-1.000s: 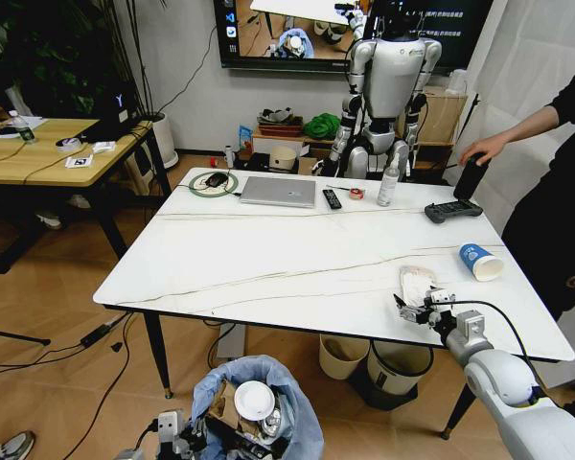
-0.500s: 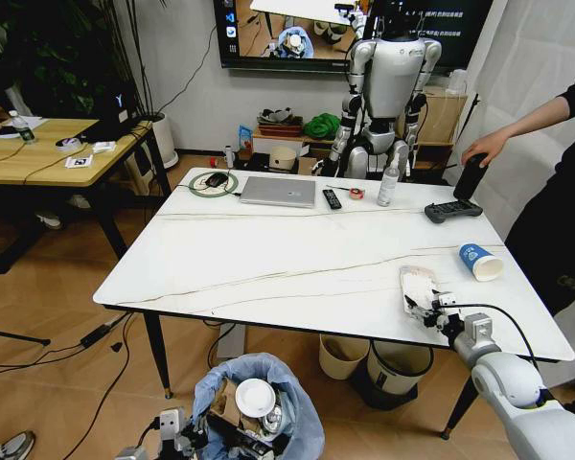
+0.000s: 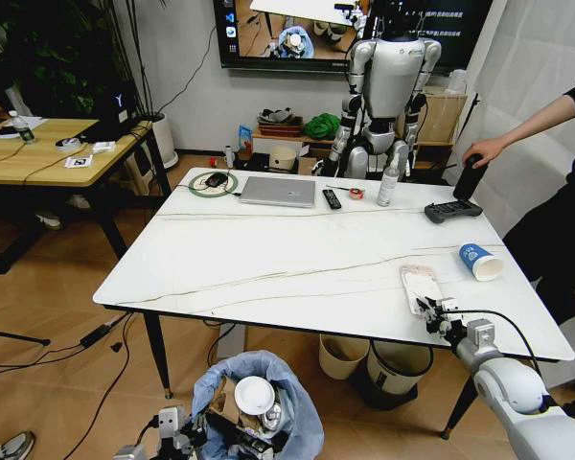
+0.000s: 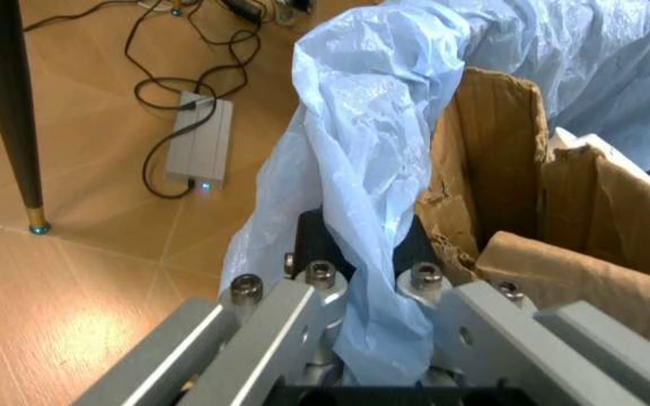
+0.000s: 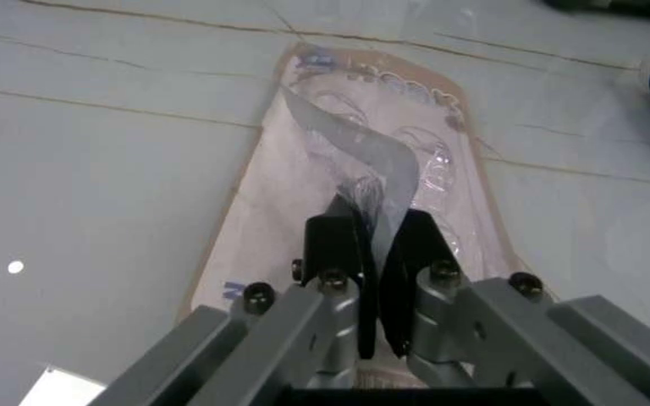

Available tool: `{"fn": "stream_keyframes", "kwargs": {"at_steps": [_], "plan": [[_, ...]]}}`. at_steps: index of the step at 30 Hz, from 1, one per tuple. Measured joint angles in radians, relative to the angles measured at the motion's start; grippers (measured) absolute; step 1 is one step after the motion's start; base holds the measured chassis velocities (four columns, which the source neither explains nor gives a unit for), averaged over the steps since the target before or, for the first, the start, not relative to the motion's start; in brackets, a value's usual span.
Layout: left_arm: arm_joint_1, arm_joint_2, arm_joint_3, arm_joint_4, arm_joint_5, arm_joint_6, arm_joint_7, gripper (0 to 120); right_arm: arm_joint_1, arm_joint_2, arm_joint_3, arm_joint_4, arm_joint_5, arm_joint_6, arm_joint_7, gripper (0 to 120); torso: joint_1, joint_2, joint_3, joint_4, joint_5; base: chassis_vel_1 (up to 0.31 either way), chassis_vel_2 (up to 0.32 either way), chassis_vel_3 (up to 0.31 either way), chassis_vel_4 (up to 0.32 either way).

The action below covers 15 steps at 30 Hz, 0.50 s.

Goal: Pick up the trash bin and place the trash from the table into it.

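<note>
The right gripper [image 3: 431, 311] is at the near right part of the table [image 3: 297, 259], and its fingers [image 5: 331, 245] are pinched on a loose flap of the clear plastic package [image 5: 354, 169], which lies flat on the marble top. The left gripper [image 4: 359, 279] is low beside the table and holds the trash bin [image 3: 259, 402] by the rim, clamped on the light-blue bag [image 4: 371, 169]; torn cardboard [image 4: 517, 211] and a white disc [image 3: 254, 396] are already inside. To do this step well, I think the arm should lift the package straight up before carrying it, because the hold is only on a thin film and can slip, and the bin should stay steady under the drop. The blue paper cup [image 3: 479, 261] waits farther right on the table. Compared with one second ago, the right gripper has moved a little back toward the robot and the package lies more flat and long; the bin is unchanged.
</note>
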Motion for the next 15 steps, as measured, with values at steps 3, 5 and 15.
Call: {"fn": "stream_keyframes", "kwargs": {"at_steps": [3, 5, 15], "plan": [[-0.001, 0.000, 0.000, -0.002, -0.001, 0.000, 0.000, 0, -0.005, 0.001, 0.002, 0.006, 0.023, 0.014, 0.000, 0, 0.000, 0.000, 0.000, 0.0000, 0.0000, 0.000, 0.000, 0.000, 0.000], [-0.001, 0.000, 0.001, -0.003, -0.002, 0.001, -0.001, 0, -0.010, 0.001, 0.004, 0.012, 0.041, 0.029, -0.002, 0, 0.000, 0.000, 0.000, -0.0001, 0.0001, 0.000, 0.000, 0.000, 0.000], [-0.001, 0.001, 0.003, -0.018, -0.013, 0.005, -0.001, 0, -0.063, -0.056, -0.025, 0.159, 0.178, 0.242, -0.154, 0, 0.000, 0.000, 0.000, 0.0001, 0.0001, 0.000, 0.000, 0.000, 0.000]]}}
